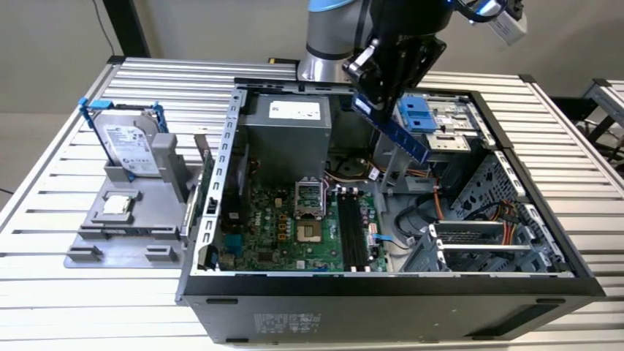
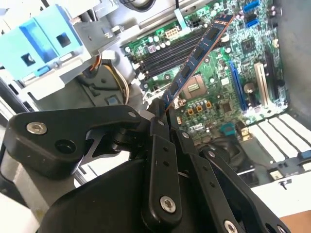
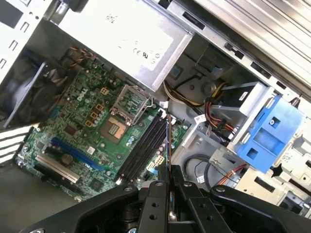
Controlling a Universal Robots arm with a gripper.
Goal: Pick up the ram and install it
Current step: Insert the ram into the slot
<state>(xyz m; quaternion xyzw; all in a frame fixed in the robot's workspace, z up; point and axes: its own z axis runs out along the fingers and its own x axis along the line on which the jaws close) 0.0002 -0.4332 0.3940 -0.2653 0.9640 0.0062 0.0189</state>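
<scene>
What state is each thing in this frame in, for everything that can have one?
computer case: on its side, panel off.
ram: held partway along, tilted above the computer case, not seated.
gripper: shut on the ram.
memory slots: empty.
CPU socket: cover raised, looks empty.
hard drive: upright in the grey holder, outside the computer case.
CPU chip: flat on the grey holder.
</scene>
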